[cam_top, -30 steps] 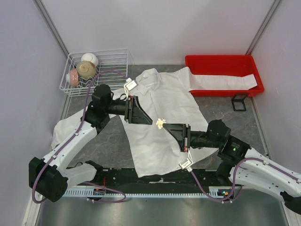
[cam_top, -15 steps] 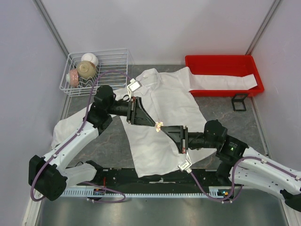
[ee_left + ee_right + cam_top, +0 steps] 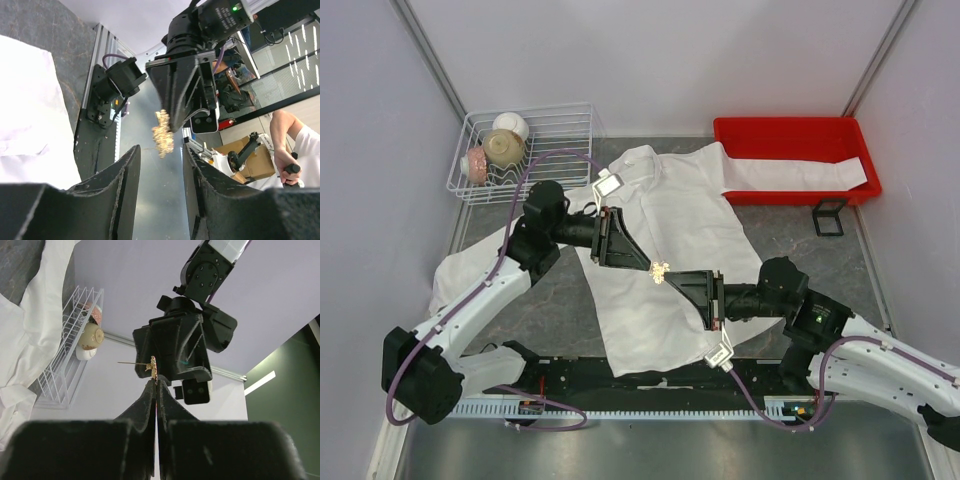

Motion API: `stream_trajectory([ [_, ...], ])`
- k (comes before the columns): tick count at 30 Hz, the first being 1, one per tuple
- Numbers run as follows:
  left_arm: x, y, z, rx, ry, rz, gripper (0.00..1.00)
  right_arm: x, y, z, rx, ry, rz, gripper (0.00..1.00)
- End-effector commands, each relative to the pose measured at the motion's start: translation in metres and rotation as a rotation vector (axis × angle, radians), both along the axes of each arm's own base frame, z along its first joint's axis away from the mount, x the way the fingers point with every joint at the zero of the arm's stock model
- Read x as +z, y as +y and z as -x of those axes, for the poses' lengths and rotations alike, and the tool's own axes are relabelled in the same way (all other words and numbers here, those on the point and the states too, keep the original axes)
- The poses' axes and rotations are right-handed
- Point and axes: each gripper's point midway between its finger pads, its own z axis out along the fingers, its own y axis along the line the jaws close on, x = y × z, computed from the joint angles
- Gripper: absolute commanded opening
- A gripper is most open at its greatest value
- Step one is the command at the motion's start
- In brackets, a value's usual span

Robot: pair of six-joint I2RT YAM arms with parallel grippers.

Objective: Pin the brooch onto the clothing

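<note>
I'm clamping the tiny gold openwork brooch (image 3: 154,366) in my right gripper (image 3: 156,384) over the large white thin collared shirt (image 3: 670,205). The left gripper (image 3: 161,152) is hovering part-open opposite, probably for the pin (image 3: 132,362).

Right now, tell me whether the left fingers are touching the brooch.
Apart. The left wrist view shows the brooch between the left fingers, with open gaps on both sides.

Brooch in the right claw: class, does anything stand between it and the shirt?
Nothing visible does. The brooch, pinched in the right claw, is held over bare shirt; the left claw faces it from the side.
</note>
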Motion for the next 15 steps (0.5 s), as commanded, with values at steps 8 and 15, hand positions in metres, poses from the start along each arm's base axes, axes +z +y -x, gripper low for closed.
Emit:
stream_trajectory([
  [8,-0.003,-0.003,0.009,-0.050,-0.030,-0.022,0.43,0.012,0.002,0.026,0.126,-0.025,-0.013,0.00],
  [15,-0.001,-0.012,0.028,-0.128,-0.041,-0.011,0.34,0.005,0.003,0.025,0.127,-0.021,0.007,0.00],
])
